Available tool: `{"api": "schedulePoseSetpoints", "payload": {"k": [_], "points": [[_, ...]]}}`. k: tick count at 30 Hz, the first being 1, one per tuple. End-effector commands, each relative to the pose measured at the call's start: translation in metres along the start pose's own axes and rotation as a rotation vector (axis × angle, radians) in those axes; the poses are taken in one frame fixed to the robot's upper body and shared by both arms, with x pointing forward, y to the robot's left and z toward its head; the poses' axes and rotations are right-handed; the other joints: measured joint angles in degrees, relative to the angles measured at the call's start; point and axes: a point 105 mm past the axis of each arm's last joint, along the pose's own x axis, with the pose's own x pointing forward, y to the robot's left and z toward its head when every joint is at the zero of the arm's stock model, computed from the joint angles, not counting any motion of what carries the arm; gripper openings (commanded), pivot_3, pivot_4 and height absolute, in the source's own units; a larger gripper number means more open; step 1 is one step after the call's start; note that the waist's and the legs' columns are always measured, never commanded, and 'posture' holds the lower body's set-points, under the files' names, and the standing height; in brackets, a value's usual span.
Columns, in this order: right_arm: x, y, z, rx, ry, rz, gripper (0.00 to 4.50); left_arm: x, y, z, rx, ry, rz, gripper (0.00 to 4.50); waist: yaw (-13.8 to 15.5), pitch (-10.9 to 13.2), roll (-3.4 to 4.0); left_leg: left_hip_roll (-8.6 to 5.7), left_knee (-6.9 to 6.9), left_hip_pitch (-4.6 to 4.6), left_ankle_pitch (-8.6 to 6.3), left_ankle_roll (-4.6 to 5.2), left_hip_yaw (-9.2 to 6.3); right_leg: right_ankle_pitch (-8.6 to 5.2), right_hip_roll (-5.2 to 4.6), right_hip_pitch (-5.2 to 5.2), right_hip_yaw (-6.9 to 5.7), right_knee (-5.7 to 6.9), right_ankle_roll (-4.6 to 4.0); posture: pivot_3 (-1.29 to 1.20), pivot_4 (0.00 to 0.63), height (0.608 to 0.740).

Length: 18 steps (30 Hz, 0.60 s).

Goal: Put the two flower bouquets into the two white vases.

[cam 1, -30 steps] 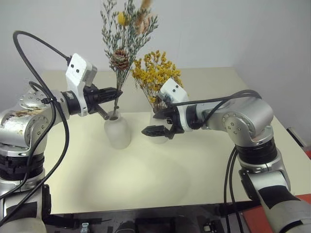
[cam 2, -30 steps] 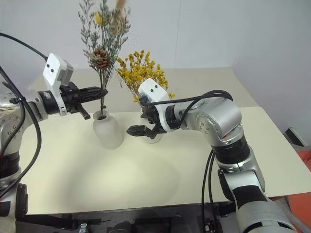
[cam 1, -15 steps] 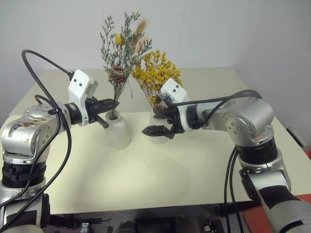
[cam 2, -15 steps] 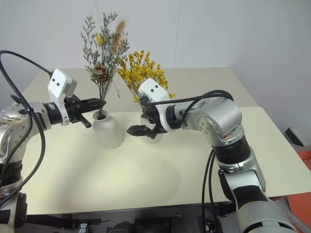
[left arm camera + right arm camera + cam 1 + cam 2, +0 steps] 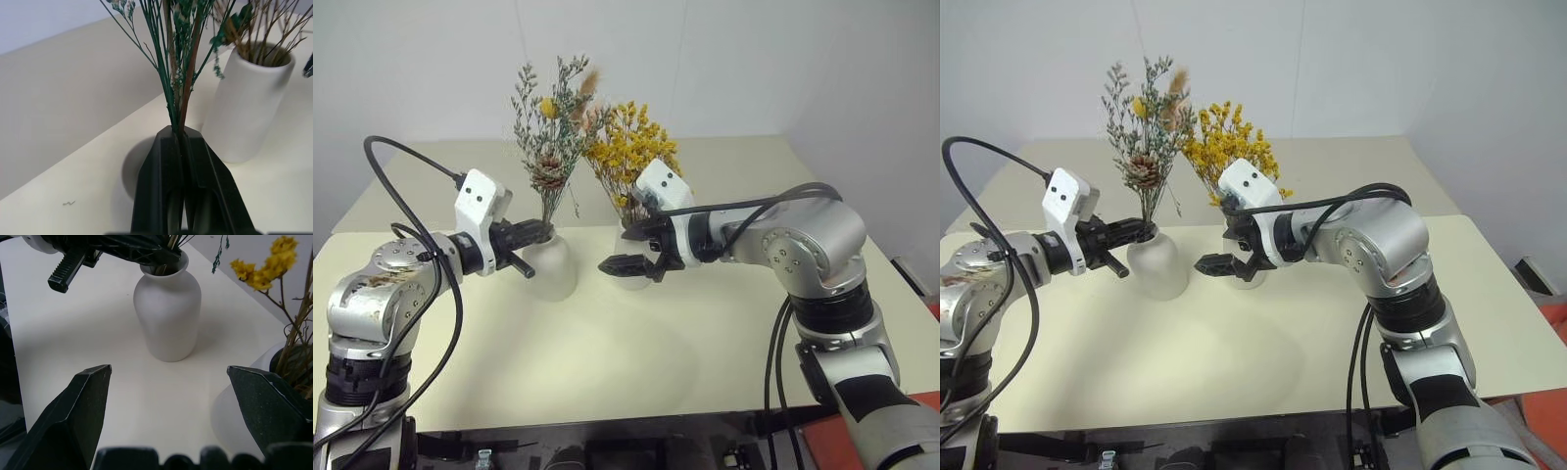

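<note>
The grey-green bouquet point(image 5: 551, 127), with its pine cone and yellow bloom, stands upright with its stems in the mouth of the rounded white vase point(image 5: 553, 269). My left gripper point(image 5: 540, 233) is shut on those stems just above the vase's neck, fingers point(image 5: 161, 181) pressed together around them. The yellow-orange bouquet point(image 5: 631, 157) sits in the plain tapered white vase point(image 5: 249, 98) to the right. My right gripper point(image 5: 625, 247) hangs open in front of that tapered vase, holding nothing, its fingertips point(image 5: 95, 382) spread wide and facing the rounded vase point(image 5: 168, 318).
Both vases stand near the middle of a cream table point(image 5: 607, 362) against a white wall. Black cables loop from both arms. The table's front half has free room.
My left gripper has come down with the grey-green bouquet, sinking its stems deeper into the rounded vase. The right arm has not moved.
</note>
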Motion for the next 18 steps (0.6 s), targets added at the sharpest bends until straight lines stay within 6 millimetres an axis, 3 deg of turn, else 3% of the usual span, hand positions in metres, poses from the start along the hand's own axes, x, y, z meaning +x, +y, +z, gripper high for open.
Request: {"api": "schedulePoseSetpoints", "payload": {"k": [1, 4, 5, 18], "points": [[-0.0041, 0.0035, 0.009, -0.04, -0.044, 0.001, 4.5, -0.008, 0.0023, 0.0146, 0.039, -0.062, 0.034, 0.02, 0.0, 0.0, 0.0, 0.0, 0.0, 0.0, 0.0, 0.0, 0.0, 0.0, 0.0, 0.0, 0.0, 0.0, 0.0, 0.0, 0.15, 0.74], [-0.0037, 0.004, 0.0087, -0.04, -0.045, 0.003, 4.5, -0.0099, 0.0037, 0.0157, 0.046, -0.063, 0.043, 0.02, 0.0, 0.0, 0.0, 0.0, 0.0, 0.0, 0.0, 0.0, 0.0, 0.0, 0.0, 0.0, 0.0, 0.0, 0.0, 0.0, 0.15, 0.74], [-0.0035, 0.0042, 0.0087, -0.04, -0.045, 0.003, 4.5, -0.0105, 0.0041, 0.0162, 0.048, -0.064, 0.045, 0.25, 0.0, 0.0, 0.0, 0.0, 0.0, 0.0, 0.0, 0.0, 0.0, 0.0, 0.0, 0.0, 0.0, 0.0, 0.0, 0.0, 0.15, 0.74], [-0.0023, 0.0048, 0.0084, -0.033, -0.049, 0.005, 4.5, -0.0176, 0.0051, 0.0192, 0.049, -0.056, 0.048, 4.1, 0.0, 0.0, 0.0, 0.0, 0.0, 0.0, 0.0, 0.0, 0.0, 0.0, 0.0, 0.0, 0.0, -0.01, 0.0, 0.0, 0.15, 0.74]]}}
